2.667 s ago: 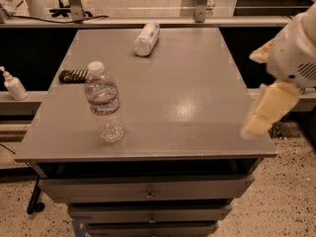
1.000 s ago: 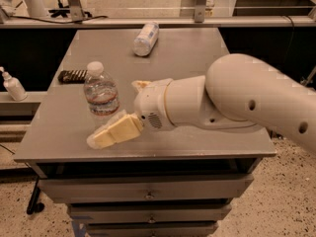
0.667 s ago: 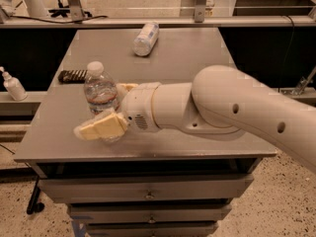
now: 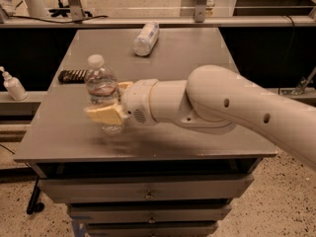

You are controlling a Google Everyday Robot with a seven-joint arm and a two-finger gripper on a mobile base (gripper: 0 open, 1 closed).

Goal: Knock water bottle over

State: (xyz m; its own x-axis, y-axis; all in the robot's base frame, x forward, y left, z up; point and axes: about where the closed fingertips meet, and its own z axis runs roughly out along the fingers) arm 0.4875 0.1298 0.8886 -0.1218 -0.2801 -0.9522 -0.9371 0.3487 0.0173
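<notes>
Now the water bottle (image 4: 101, 80) is standing upright near the front left of the table (image 4: 197, 48). The gripper (image 4: 105, 99) is straddling it, claw closing, one finger toward the table's front, one toward its back.

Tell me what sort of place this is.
Probably a lab or workshop: a grey drawer cabinet as table, a speckled floor, a pump bottle at the left. The gripper is at the water bottle.
</notes>
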